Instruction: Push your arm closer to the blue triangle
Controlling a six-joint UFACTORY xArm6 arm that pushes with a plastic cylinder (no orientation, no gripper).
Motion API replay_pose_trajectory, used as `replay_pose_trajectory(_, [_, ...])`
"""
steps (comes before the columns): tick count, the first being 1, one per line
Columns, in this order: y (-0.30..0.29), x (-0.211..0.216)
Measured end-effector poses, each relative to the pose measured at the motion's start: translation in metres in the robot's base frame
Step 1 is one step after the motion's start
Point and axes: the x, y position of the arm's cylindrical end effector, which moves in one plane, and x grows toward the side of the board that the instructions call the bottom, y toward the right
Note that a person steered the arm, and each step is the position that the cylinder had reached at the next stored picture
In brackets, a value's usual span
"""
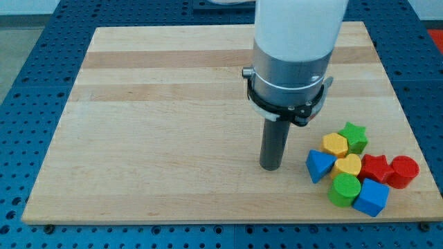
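Standing upright — my tip (270, 168) just beside blue triangle (318, 166).

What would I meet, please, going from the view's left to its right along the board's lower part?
My tip → blue triangle → green cylinder → blue cube → red cylinder.

The blue triangle (318, 166) lies flat on the wooden board (166, 124) in the frame's lower right, at the left edge of a cluster of blocks, one pointed corner facing the view's bottom. My tip (270, 168) rests just to its left, not touching it.
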Motion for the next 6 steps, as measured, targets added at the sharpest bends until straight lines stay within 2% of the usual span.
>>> replay_pose_trajectory(2, [0.019,0.022])
replay_pose_trajectory(6, [0.034,0.026])
